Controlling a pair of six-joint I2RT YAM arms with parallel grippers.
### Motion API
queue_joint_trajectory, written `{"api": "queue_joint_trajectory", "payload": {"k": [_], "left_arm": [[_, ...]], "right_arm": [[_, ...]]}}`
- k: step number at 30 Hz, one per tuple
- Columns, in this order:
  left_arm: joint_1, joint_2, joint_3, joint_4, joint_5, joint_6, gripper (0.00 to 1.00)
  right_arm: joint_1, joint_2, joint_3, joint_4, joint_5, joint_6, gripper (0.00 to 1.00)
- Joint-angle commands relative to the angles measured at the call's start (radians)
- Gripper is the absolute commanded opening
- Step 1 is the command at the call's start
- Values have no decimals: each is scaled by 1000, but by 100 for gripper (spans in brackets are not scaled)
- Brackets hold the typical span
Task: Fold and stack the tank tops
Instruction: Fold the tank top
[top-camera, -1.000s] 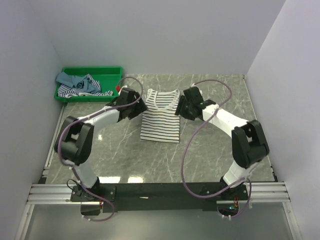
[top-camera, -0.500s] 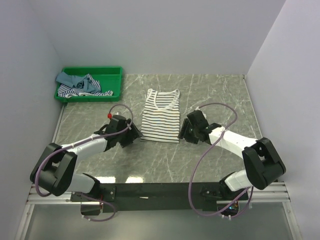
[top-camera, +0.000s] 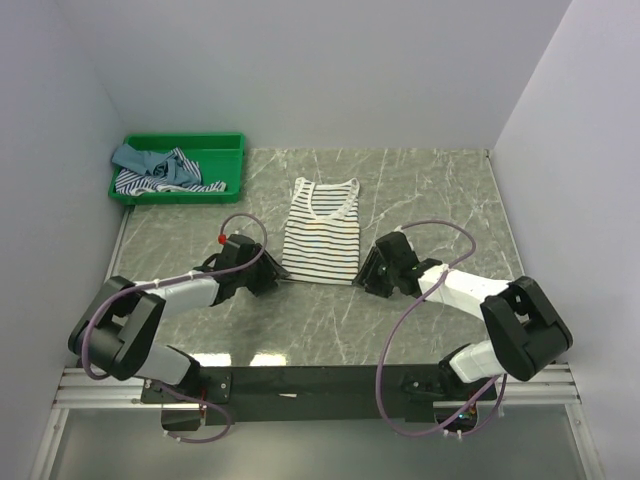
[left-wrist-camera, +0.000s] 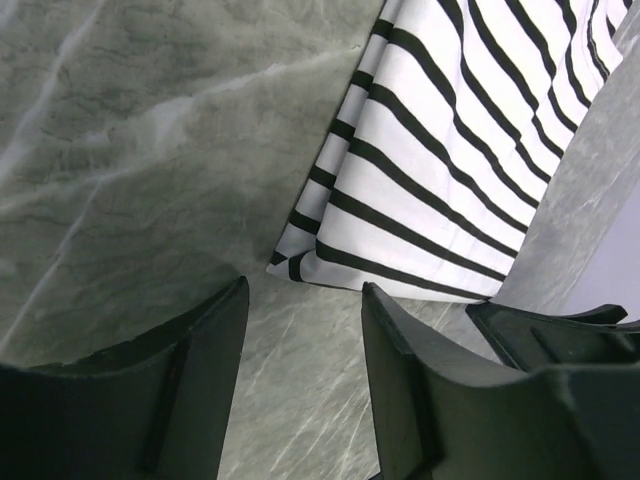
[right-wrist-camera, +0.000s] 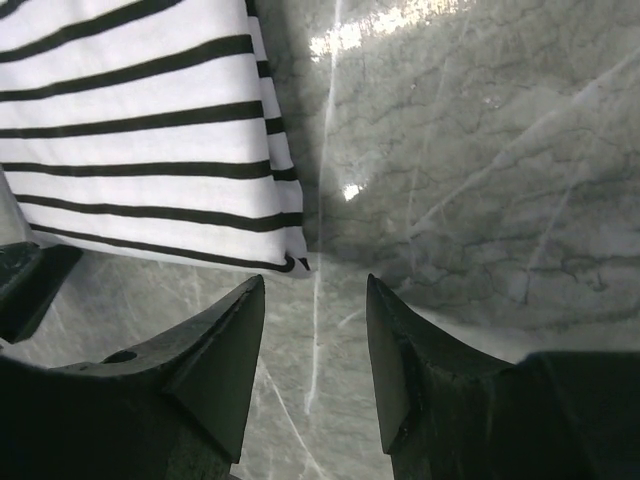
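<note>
While the left gripper (left-wrist-camera: 303, 295) and right gripper (right-wrist-camera: 312, 288) stand open and empty, each hem corner of the striped tank top (top-camera: 321, 235) lies just beyond its fingertips; closing short may miss the cloth.

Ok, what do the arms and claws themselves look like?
The left arm and right arm have white links between bulky black joints. A mauve cable loops off each; the left arm's carries a small red tag. The left claw and right claw each have two black, wedge-shaped fingers.
</note>
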Motion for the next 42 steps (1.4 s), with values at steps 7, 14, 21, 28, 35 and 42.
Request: {"api": "queue_joint_trajectory", "payload": {"k": [7, 14, 21, 28, 35, 42], "left_arm": [[-17, 77, -7, -9, -84, -24, 51], [-30, 129, 11, -11, -96, -12, 40], [-48, 91, 11, -48, -99, 22, 1], [-161, -51, -15, -187, -119, 23, 1], [-359, -376, -63, -467, -211, -105, 1], [-451, -628, -6, -687, -299, -213, 1]], "right_arm": [[8, 53, -22, 114, 22, 73, 48], [8, 87, -10, 116, 49, 63, 34], [14, 66, 7, 85, 68, 4, 11], [83, -72, -59, -4, 88, -25, 0], [358, -382, -145, -233, 164, 101, 0], [457, -597, -84, -416, 246, 187, 0]]}}
